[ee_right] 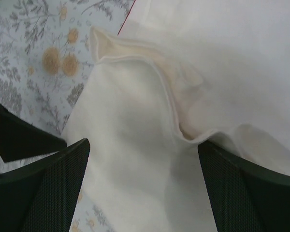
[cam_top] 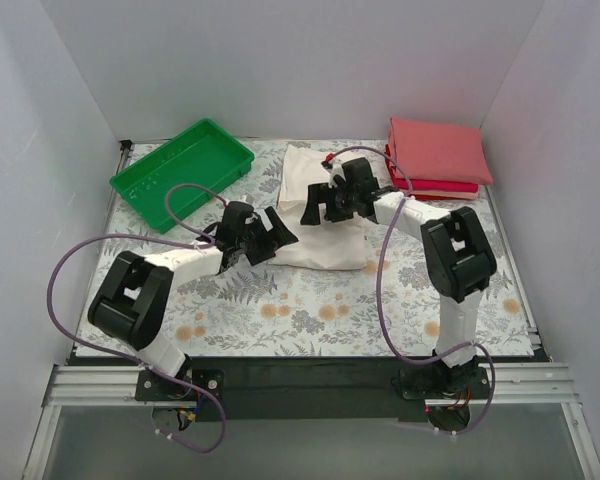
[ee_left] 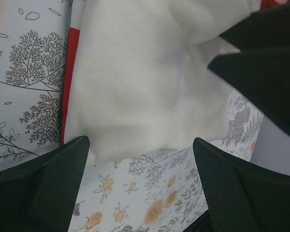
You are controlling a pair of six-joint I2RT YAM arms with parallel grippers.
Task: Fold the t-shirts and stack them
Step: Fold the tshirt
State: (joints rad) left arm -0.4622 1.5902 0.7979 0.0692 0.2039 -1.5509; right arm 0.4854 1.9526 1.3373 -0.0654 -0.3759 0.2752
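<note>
A white t-shirt (cam_top: 325,235) lies partly folded in the middle of the table, plain back up; a red edge of its print shows in the left wrist view (ee_left: 70,72). My left gripper (cam_top: 277,232) is open at its near left edge, over the tablecloth (ee_left: 150,193), holding nothing. My right gripper (cam_top: 325,200) is open just above the shirt's folded hem (ee_right: 150,82). Both fingers straddle white cloth (ee_right: 145,183). A folded stack of salmon-pink (cam_top: 438,148) and red tees (cam_top: 450,187) lies at the far right corner.
A green plastic tray (cam_top: 180,172) stands at the far left. The floral tablecloth (cam_top: 280,310) covers the table. White walls close in the back and both sides. Purple cables loop from both arms.
</note>
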